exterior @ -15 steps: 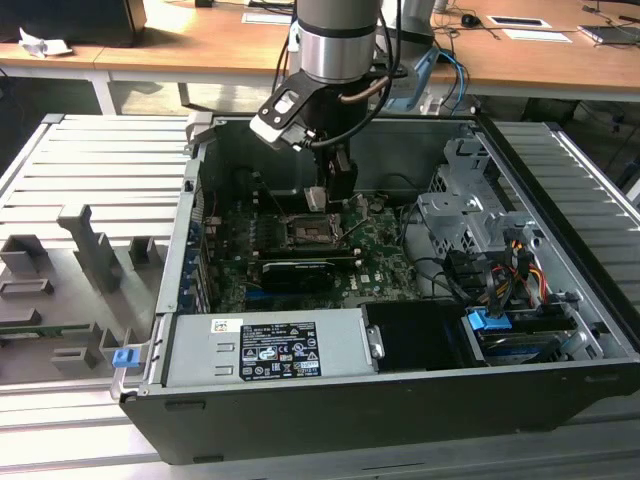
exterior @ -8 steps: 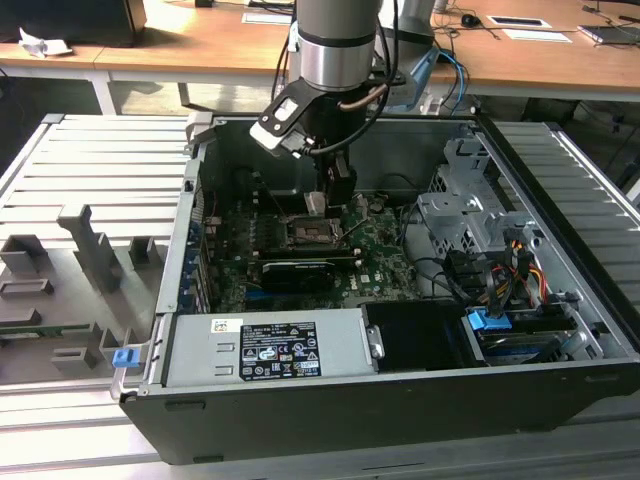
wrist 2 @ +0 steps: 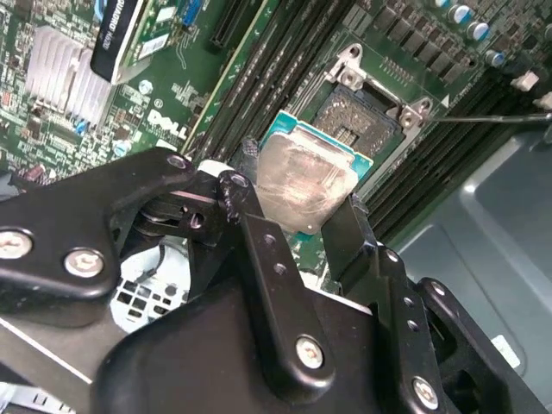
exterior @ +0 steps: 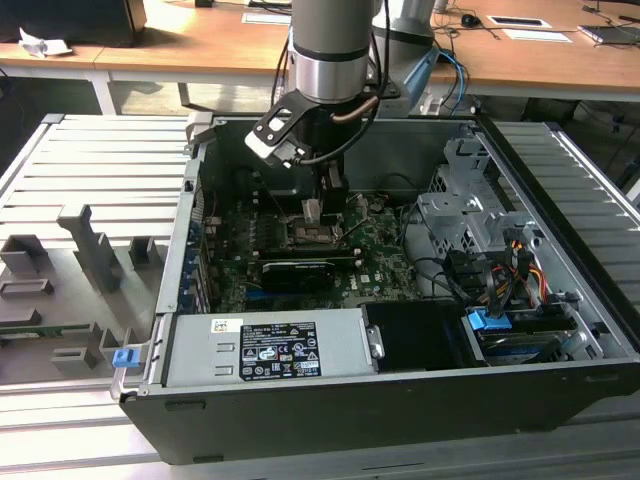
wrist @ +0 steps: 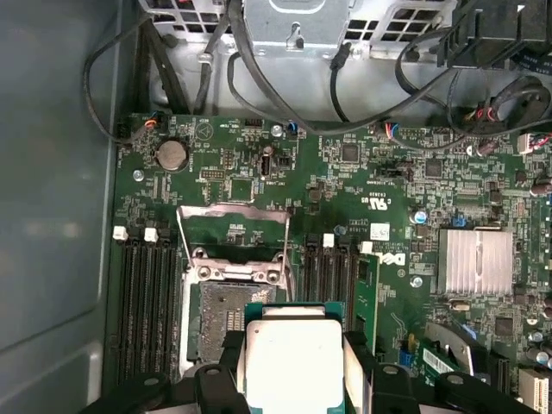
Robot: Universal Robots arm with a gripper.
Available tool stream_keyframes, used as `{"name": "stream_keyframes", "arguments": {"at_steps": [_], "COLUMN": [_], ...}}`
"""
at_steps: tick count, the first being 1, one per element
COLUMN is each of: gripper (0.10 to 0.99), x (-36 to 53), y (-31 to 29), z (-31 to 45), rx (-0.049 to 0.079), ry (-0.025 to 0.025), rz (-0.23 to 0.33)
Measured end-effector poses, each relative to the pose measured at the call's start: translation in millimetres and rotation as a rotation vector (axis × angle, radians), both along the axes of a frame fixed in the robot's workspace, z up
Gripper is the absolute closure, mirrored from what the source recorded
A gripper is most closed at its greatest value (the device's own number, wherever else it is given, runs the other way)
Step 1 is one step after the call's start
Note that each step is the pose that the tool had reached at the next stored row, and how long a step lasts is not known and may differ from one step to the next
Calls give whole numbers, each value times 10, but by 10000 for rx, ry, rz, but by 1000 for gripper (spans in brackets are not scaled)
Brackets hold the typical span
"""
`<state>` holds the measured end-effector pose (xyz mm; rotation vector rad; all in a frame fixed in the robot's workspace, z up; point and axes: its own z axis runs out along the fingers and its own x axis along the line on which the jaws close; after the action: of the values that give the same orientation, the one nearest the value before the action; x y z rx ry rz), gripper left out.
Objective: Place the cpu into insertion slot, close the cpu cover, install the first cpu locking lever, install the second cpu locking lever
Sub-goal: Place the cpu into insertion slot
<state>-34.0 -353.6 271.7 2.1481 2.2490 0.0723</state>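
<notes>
The gripper (wrist 2: 300,197) is clenched on the cpu (wrist 2: 306,168). Two black matte fingers (wrist 2: 259,250) press on opposite edges of the chip.

**CPU.** It is a flat square part. It has a dull silver metal lid with rounded corners and a smeared, cloudy surface, set on a teal-green substrate that shows as a thin border. The lid faces away from the board, toward both wrist cameras. Being square, the part has no long axis. In the first wrist view its edges (wrist: 293,362) run roughly parallel to the socket rim.

**Location.** The cpu is held over the green motherboard (exterior: 385,240), partly overlapping one edge of the insertion slot (wrist: 220,319). In the exterior view the gripper (exterior: 315,212) hangs just above centre of the frame, inside the open black computer case (exterior: 400,400).

**Socket.** The insertion slot (wrist 2: 358,112) is a dark square field of fine contacts with a bright metal rim. It is bare, so the chip is not seated. The stamped metal piece at one edge appears to be the cpu cover (wrist: 237,273) standing open. Long black memory slots (wrist: 142,302) flank the socket.
</notes>
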Motion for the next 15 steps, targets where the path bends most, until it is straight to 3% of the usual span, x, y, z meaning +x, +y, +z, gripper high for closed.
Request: {"name": "stream_keyframes", "arguments": {"at_steps": [6, 15], "gripper": [549, 549], "x": [-152, -195], "y": [1, 1], "z": [-27, -70], "rx": [1, 1], "ry": [-3, -36], "rz": [-2, 1]}}
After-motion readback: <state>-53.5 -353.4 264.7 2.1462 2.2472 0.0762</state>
